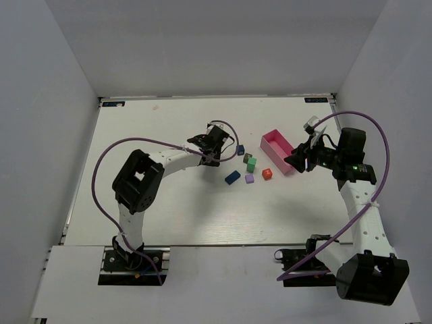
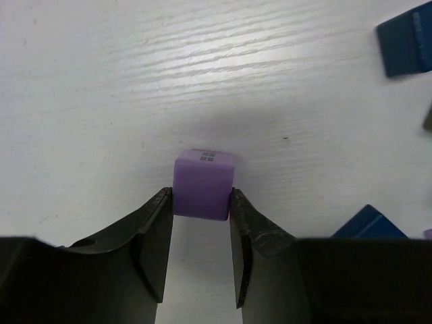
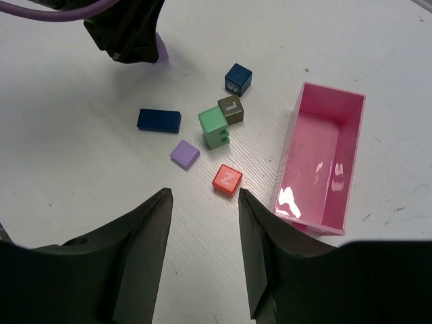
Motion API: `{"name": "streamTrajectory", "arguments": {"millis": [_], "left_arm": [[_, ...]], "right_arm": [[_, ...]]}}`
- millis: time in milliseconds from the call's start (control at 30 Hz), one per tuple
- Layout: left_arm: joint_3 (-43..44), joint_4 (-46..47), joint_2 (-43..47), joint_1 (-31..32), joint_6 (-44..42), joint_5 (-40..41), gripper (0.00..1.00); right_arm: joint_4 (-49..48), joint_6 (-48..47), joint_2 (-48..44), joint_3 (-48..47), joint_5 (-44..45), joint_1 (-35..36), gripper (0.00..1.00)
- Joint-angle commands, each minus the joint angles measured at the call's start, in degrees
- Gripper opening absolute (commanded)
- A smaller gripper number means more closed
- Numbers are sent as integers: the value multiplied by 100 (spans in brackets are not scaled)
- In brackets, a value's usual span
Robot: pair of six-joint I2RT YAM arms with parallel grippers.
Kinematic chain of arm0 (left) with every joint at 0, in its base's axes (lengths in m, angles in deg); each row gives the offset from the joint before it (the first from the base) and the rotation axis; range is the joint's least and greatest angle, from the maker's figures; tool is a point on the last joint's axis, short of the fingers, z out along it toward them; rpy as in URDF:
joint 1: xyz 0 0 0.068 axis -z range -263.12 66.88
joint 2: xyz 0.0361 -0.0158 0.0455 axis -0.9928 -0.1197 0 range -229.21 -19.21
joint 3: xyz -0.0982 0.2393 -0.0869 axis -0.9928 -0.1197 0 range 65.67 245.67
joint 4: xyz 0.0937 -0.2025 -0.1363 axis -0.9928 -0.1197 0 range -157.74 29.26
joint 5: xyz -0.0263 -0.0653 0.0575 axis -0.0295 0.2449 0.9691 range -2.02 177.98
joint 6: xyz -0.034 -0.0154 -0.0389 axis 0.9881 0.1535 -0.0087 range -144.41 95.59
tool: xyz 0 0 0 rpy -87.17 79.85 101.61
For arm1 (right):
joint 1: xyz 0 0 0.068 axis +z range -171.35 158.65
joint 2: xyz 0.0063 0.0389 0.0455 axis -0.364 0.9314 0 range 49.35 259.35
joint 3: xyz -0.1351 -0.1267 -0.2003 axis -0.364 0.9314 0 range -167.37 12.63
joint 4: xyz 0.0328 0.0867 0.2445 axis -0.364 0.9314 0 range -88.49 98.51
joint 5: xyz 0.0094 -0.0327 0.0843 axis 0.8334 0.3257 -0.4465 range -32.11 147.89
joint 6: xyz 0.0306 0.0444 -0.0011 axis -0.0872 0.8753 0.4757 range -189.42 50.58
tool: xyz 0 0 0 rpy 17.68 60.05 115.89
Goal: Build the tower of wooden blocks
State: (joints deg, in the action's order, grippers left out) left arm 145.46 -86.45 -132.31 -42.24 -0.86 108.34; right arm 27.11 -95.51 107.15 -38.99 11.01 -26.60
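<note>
**Operator:** State of the left gripper (image 2: 200, 197)?

**Technician:** Closed on the lilac cube (image 2: 204, 179). One finger presses each side face. The marked face points away from the wrist. It cannot be told whether the cube rests on the table (image 2: 135, 81) or sits just above it.

**Operator:** Where is that cube?

**Technician:** In the top view it is at 10 o'clock from the loose blocks, near them but apart. The gripper hides it in that view.

**Operator:** State of the right gripper (image 3: 204, 199)?

**Technician:** Jaws apart, with nothing between them. In the top view it hangs at 3 o'clock from the blocks, by the 5 o'clock end of the tray (image 1: 275, 145).

**Operator:** Which pieces remain?

**Technician:** Six pieces, each lying on the table. Positions below are top-view directions from the green block (image 1: 251, 165).
- Olive cube (image 1: 248, 157): 12 o'clock. The right wrist view shows it touching the green block at a corner.
- Blue cube (image 1: 240, 150): 11 o'clock, just beyond the olive cube.
- Blue brick (image 1: 232, 177): 8 o'clock, apart.
- Lilac tile (image 1: 250, 179): 6 o'clock, near.
- Red cube (image 1: 266, 173): 4 o'clock, near.

The tray lies at 2 o'clock. No block lies in it.

**Operator:** How far along is the task?

**Technician:** It appears to be at the start. No block sits on another, so no tower exists yet. One piece is gripped. What remains is to set that piece down as the base, or on a chosen base, and then stack the other six on it.
</note>
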Motion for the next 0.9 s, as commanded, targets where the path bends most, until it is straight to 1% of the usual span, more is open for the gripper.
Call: {"name": "streamTrajectory", "arguments": {"millis": [0,200,233,300,333,367,600,767,867], "left_arm": [[-95,-13,359,-37,334,144,0],[-218,92,359,-89,387,144,0],[-218,93,359,-89,387,144,3],[-218,93,359,-89,457,196,3],[-218,93,298,-89,457,196,4],[-157,-3,228,-89,597,249,4],[-52,-126,60,-89,879,407,4],[-51,-127,8,-89,941,407,8],[-51,-127,7,-89,941,407,13]], "right_arm": [[14,-2,-85,46,-112,-37,50],[-3,7,-102,46,-120,-46,50],[6,-2,-85,46,-120,-28,50],[14,-2,-76,37,-129,-46,50],[15,-2,-76,37,-120,-37,50],[-3,-10,-67,46,-120,-46,50],[6,-2,-76,46,-129,-46,50],[-3,-10,-85,55,-129,-37,50],[6,-10,-85,46,-138,-46,50]]}}
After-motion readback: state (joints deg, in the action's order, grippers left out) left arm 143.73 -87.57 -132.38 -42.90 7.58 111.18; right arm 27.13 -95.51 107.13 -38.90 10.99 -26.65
